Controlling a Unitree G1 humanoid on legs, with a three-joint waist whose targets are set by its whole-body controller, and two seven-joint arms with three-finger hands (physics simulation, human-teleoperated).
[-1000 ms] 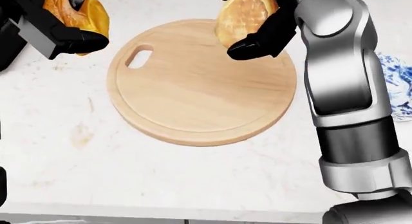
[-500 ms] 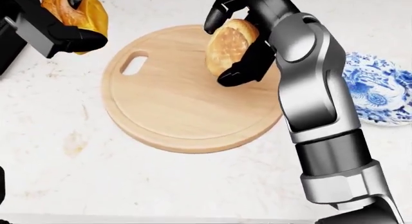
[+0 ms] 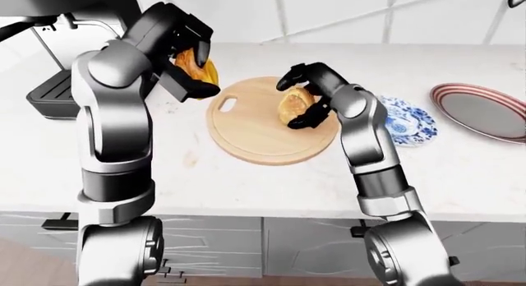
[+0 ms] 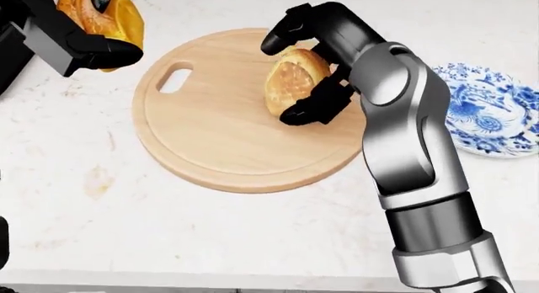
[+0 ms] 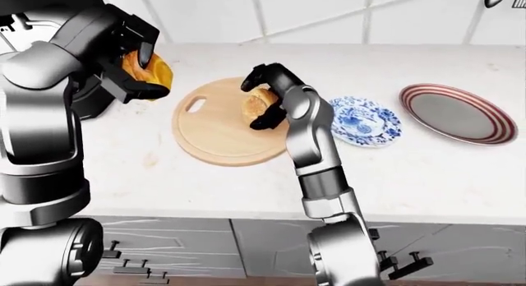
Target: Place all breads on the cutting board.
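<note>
A round wooden cutting board [image 4: 227, 135] with a handle hole lies on the pale counter. My right hand [image 4: 299, 69] is shut on a round bread roll [image 4: 290, 81], held on edge over the board's right part; whether the roll touches the board I cannot tell. My left hand [image 4: 88, 31] is shut on a golden bread [image 4: 105, 15], held up above the counter to the left of the board, near the top-left corner of the head view. In the left-eye view this bread [image 3: 197, 67] hangs just beside the board's upper left rim.
A blue-patterned plate [image 4: 493, 110] lies right of the board, close to my right forearm. A red-striped plate [image 5: 459, 113] sits further right. A dark appliance [image 3: 53, 95] stands at the counter's left end. Tiled wall runs behind.
My right hand has brought the roll down and leftward from the board's upper right rim to over its right part. The view shifted slightly. The left hand holds its bread in the same place.
</note>
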